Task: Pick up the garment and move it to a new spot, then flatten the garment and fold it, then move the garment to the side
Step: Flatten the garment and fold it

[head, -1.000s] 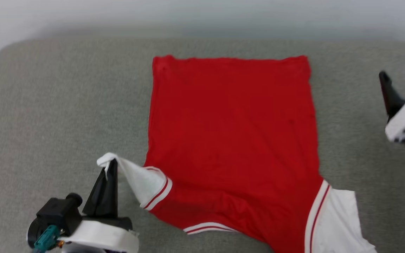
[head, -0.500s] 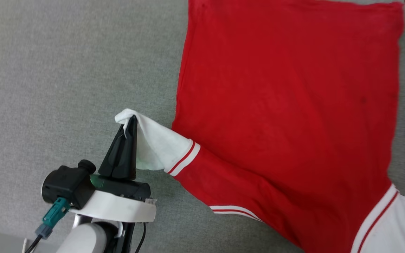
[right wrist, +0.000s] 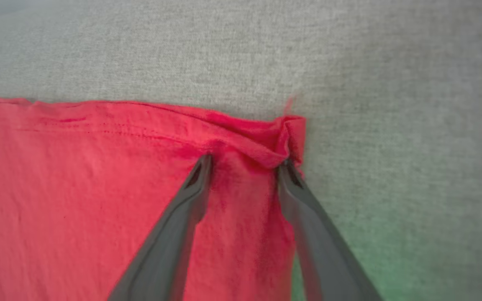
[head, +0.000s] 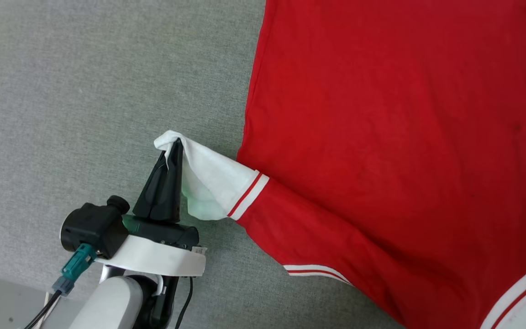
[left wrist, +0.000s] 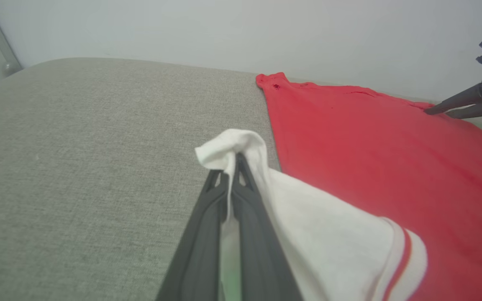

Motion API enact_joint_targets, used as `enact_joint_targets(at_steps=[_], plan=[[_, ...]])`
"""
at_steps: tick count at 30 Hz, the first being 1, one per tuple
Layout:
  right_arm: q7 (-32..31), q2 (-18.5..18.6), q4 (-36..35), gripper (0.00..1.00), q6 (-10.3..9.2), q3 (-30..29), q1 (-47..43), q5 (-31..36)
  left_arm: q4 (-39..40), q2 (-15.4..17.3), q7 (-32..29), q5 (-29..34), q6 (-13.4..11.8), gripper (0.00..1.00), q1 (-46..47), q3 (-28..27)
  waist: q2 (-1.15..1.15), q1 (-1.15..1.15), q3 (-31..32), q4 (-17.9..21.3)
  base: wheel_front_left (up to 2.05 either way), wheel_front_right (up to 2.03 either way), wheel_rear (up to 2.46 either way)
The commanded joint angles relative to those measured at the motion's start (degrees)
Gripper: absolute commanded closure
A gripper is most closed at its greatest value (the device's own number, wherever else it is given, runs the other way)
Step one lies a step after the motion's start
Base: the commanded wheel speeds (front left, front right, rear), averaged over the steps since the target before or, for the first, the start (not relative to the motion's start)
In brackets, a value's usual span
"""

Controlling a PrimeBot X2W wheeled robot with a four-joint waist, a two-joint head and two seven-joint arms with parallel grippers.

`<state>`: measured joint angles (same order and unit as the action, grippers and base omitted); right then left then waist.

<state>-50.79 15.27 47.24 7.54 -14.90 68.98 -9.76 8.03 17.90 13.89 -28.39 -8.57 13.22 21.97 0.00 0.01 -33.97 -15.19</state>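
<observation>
The left gripper [head: 176, 147], pressed together, pinches the white sleeve [head: 208, 183] of the red jersey T-shirt [head: 381, 137] on grey upholstery [head: 85, 91]. The right gripper [right wrist: 245, 163], spread, touches its far hem corner.

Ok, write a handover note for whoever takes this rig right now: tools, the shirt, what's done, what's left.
Garment: spread mostly flat on the grey cushion, plain red side up.
Left tool: shut on the tip of the white sleeve, raised off the cushion.
Right tool: open, planted on the far hem corner, fabric bunched between its jaws, not yet pinched.
Done: laid out, flattened. Left: fold, move aside.
</observation>
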Motion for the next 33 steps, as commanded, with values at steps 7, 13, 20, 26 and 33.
enact_joint_targets(at_steps=[7,13,20,26,33], plan=[[0.53,0.91,0.99,1.0,-0.09,1.78,-3.81,3.59,-2.34,0.18,0.61,-0.41,0.34,1.0,-1.24,-0.44,0.0,-0.01,5.43,1.27,0.0,0.0,0.0],[1.12,3.65,-3.17,1.0,-0.09,9.58,-7.46,2.71,-4.75,1.53,-0.05,-1.01,-0.49,1.0,-3.87,-1.19,0.0,-0.01,12.78,5.18,0.0,0.0,0.0],[-0.76,7.8,-12.83,1.0,-0.08,18.84,-20.48,-4.26,-6.56,3.93,-1.66,-2.75,-2.37,1.0,-9.81,-3.03,0.0,-0.01,22.29,11.49,0.0,0.0,0.0],[-4.16,11.49,-25.6,1.0,-0.08,20.73,-38.73,-10.23,-6.61,5.46,-2.95,-4.05,-4.22,1.0,-15.67,-4.48,0.0,-0.01,28.56,16.45,0.0,0.0,0.0],[-8.14,9.27,-38.38,1.0,-0.07,15.67,-62.54,-12.55,-5.25,6.69,-4.87,-5.06,-5.57,1.0,-19.68,-4.93,0.0,-0.01,31.38,20.13,0.0,0.0,0.0]])
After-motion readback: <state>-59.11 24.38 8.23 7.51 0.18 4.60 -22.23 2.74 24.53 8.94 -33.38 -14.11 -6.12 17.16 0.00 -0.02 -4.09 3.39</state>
